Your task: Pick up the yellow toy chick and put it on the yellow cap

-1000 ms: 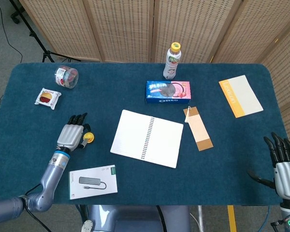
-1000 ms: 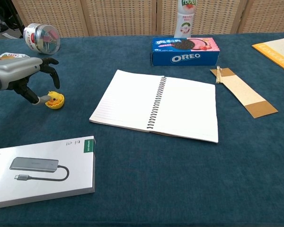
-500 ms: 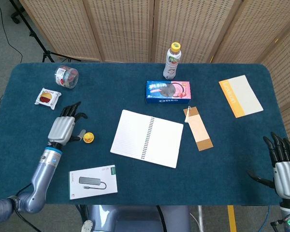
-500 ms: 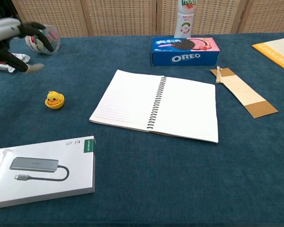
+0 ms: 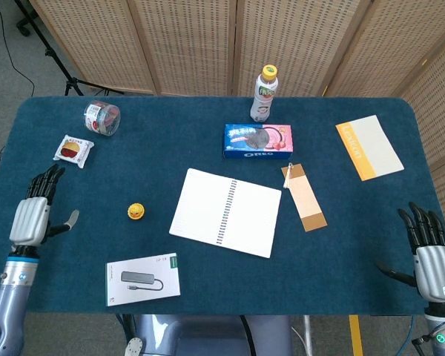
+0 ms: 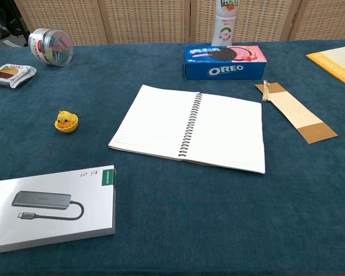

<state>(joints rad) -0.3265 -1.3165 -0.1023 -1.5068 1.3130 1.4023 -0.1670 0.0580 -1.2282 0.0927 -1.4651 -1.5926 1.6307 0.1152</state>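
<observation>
Nothing of the task shows as done. At the near edge of the table, both hands hold nothing: the left hand hovers at the near left corner with its fingers straight and apart and the thumb out to the side, well clear of the chick, and the right hand stands at the near right corner, fingers likewise spread and upright, empty. Neither hand appears in the chest view. A boxed USB hub lies flat near the front left. A little further in, the yellow toy chick sits upright on the blue cloth, between the hub box and the snack packet, and just left of the open spiral notebook, not touching it. It looks to face toward the robot, since the orange beak and eyes show in the chest view; it is a squat, rounded thing sitting in a cup-shaped shell base, so its long axis, such as it is, runs vertically. Beyond the notebook lie a brown card and the Oreo box, and at the far edge stands the bottle with the yellow cap, upright and bare on top. The whole job is left, I judge: reach for the chick, grasp it, carry it across the table past the notebook and Oreo box, and settle it on that small cap, where a rounded base may sit poorly.
</observation>
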